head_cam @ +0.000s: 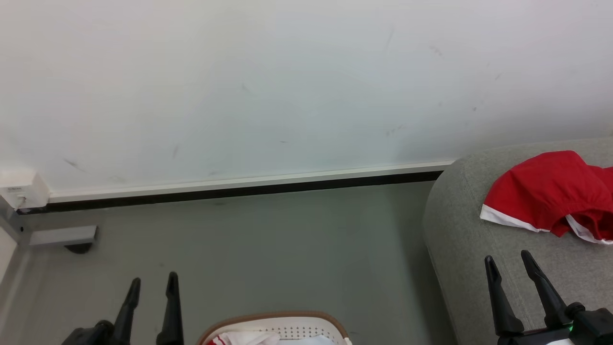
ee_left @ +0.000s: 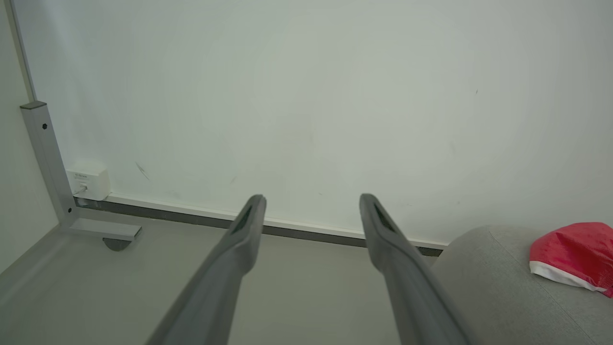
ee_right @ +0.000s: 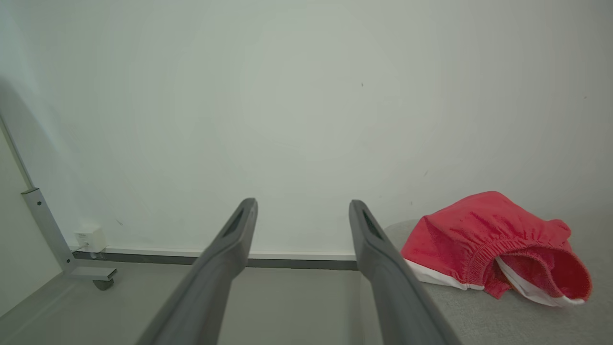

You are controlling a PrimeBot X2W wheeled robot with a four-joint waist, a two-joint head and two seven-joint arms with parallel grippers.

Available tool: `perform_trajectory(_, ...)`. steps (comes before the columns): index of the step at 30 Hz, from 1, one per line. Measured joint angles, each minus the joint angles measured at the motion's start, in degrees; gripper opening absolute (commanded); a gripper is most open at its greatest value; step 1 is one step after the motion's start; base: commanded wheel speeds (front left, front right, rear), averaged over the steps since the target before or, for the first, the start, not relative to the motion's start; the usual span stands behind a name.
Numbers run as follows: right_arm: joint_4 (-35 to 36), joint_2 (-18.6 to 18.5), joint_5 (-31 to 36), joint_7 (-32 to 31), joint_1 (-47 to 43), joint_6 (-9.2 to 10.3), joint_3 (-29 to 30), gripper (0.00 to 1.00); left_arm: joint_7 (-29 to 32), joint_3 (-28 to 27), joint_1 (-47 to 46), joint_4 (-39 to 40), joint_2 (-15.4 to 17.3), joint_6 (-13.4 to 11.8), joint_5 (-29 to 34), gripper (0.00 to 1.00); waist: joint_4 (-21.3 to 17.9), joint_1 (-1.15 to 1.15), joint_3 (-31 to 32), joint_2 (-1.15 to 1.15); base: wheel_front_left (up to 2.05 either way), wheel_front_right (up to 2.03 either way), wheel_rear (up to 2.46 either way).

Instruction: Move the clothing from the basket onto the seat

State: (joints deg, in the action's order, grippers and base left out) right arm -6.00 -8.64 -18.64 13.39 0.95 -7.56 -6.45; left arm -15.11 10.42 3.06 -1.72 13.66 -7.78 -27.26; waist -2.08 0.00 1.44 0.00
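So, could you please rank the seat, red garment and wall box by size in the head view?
1. light grey upholstered seat
2. bright red fabric garment with white hem
3. small white wall box

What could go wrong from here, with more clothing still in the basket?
The basket is mostly cut off at the head view's bottom edge, so the next grasp may be poorly seen.
White fabric lies beside the red clothing in it; the fingers might take the wrong piece.
The red garment lies near the rounded edge of the seat and could get nudged off.
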Motion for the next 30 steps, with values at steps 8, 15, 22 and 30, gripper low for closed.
perform_trajectory(8, -1.0, 3.0, 1.4, 1.3, -0.9, 0.00, -1.0, 1.00, 0.0, -5.4, 1.7, -2.2, -4.7, 5.0, 5.1, 1.00, -0.7, 0.00, 0.5, 0.00, 0.00, 0.00, 0.00)
perform_trajectory(15, -0.9, 3.0, 1.6, 1.6, -0.7, 0.00, -2.0, 1.00, 0.0, -8.1, 1.7, -3.3, -6.9, 7.8, 8.1, 1.00, -0.8, 0.00, 0.6, 0.00, 0.00, 0.00, 0.00)
perform_trajectory(22, -0.8, 2.9, 1.7, 1.6, -0.2, 0.00, -2.2, 1.00, 0.0, -9.8, 1.6, -4.2, -8.2, 9.6, 9.6, 1.00, -0.6, 0.00, 0.4, 0.00, 0.00, 0.00, 0.00)
perform_trajectory(30, -0.5, 2.7, 1.7, 1.6, -0.1, 0.00, -2.3, 1.00, 0.0, -10.8, 1.6, -5.3, -9.3, 11.0, 11.4, 1.00, 0.3, 0.00, -0.1, 0.00, 0.00, 0.00, 0.00)
